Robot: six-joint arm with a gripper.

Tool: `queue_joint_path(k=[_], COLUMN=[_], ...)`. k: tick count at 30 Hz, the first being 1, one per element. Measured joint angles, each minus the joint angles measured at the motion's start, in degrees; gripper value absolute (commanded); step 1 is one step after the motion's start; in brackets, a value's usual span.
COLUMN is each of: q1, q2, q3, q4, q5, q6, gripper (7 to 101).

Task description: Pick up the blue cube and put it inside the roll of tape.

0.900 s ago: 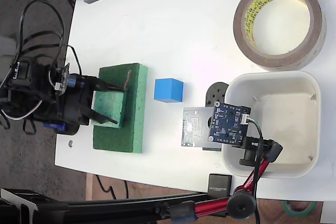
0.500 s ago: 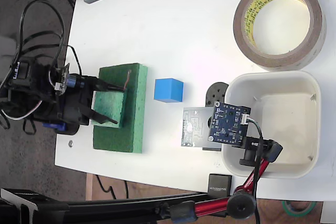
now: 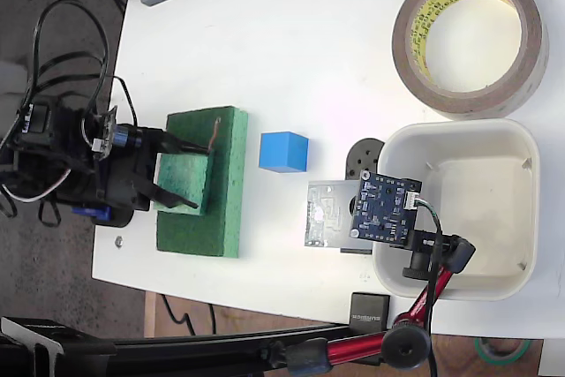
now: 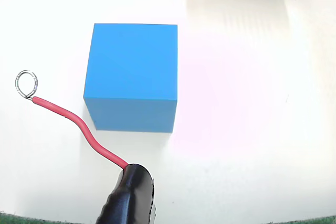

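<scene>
Change: almost nothing is seen to differ between the earlier fixed-view pictures and the present one; the arm, the cube and the tape are found in the same places, so the arm is judged to be paused or only beginning its approach.
Gripper: the gripper (image 3: pixel 181 174) is seen at the left of the fixed view, over the green foam pad (image 3: pixel 203 181), with its two dark fingers spread wide and nothing held between them; a red wire (image 4: pixel 79 127) ending in a small ring (image 4: pixel 26 84) is carried on one finger.
Blue cube: the blue cube (image 3: pixel 283 151) is found resting on the white surface (image 3: pixel 291 41), just to the right of the foam pad and apart from it; in the wrist view the blue cube (image 4: pixel 131 74) is shown directly ahead, untouched, with the wire ring just beside its left edge.
Roll of tape: the roll of tape (image 3: pixel 469 39) is laid flat at the upper right of the fixed view, well apart from the cube, and its centre is seen to be open.
Other items: a white tub (image 3: pixel 521 209) is placed below the tape, and a dark-blue circuit board (image 3: pixel 386 209) on a red clamp arm (image 3: pixel 424 306) is held at the tub's left rim.
Task meaning: the pick is judged not yet begun; a forward reach to the cube is still required.
Risk: the cube could be nudged by the wire before the fingers are closed.
</scene>
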Motion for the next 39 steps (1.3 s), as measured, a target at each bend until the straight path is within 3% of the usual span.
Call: queue_joint_path(k=[39], q1=[-0.1], q2=[0.0], q3=[0.0], q4=[-0.1], q5=[-1.3], q6=[-0.6], gripper=[100.3])
